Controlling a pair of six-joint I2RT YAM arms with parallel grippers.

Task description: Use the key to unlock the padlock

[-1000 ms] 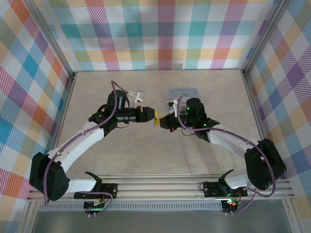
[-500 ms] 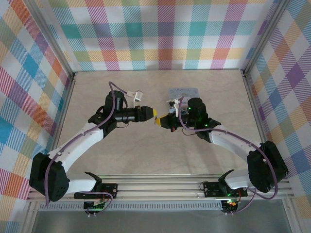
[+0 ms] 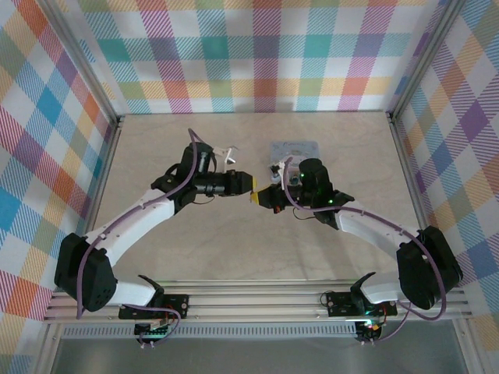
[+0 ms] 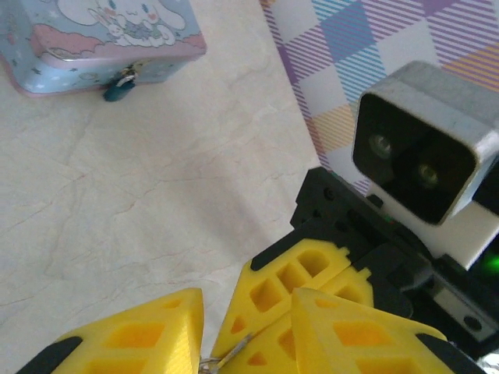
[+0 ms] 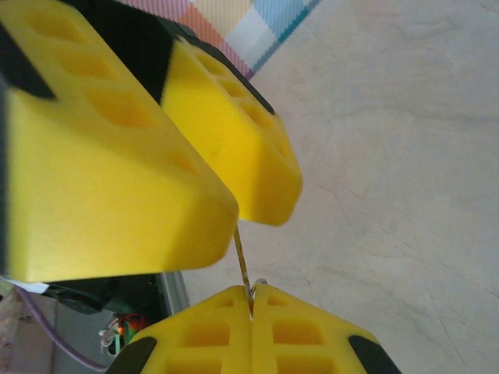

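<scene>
Dark padlock (image 4: 119, 88) on tin (image 4: 93, 47) front, well beyond left hand (image 4: 248, 315)

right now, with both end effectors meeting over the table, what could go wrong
1. The key is pinched only at the very tips of the shut right end effector; it may slip and drop to the table.
2. The left end effector, jaws apart, is crowded against it and may clamp the right fingertips rather than key.
</scene>
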